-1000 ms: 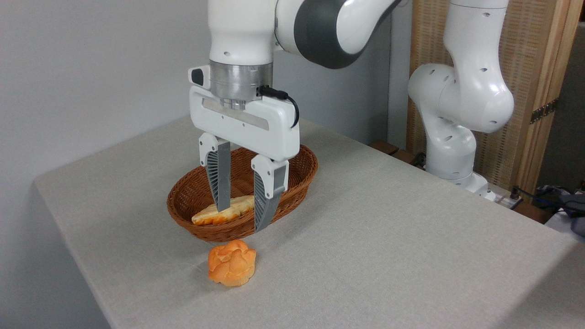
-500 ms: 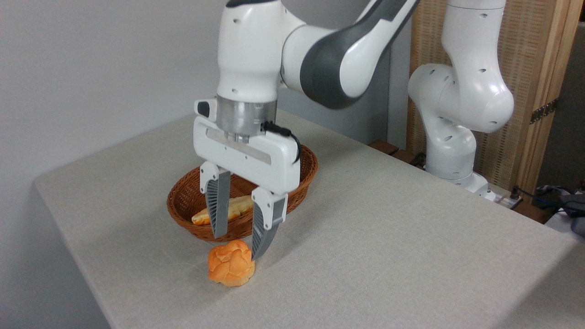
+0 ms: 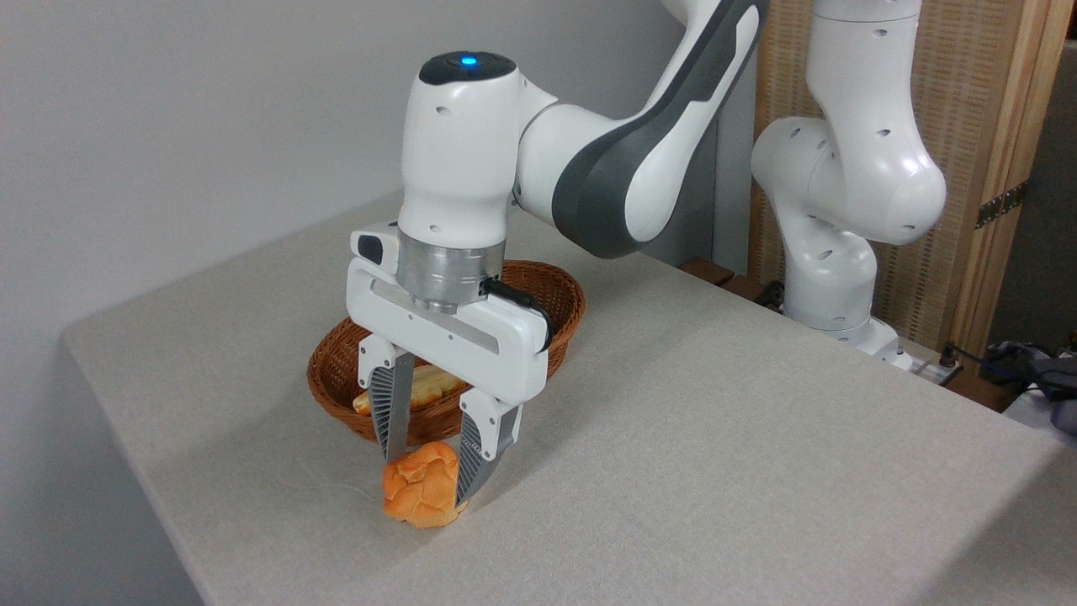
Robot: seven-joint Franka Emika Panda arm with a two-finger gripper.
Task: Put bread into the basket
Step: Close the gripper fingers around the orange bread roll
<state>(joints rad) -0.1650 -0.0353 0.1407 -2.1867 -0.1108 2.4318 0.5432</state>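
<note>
One bread (image 3: 418,497), a knobbly orange-golden bun, resting on the grey tabletop (image 3: 715,438) just near of one oval wicker basket (image 3: 551,290). One gripper (image 3: 425,480) lowered over it, two ribbed grey fingers (image 3: 389,412) spread apart, one on the left flank and one on the right flank of the bun, contact too close to tell, no squeeze visible. One pale elongated loaf (image 3: 429,385) lying inside the basket, partly hidden behind the gripper; one white arm (image 3: 589,168) reaching in from the far right.
</note>
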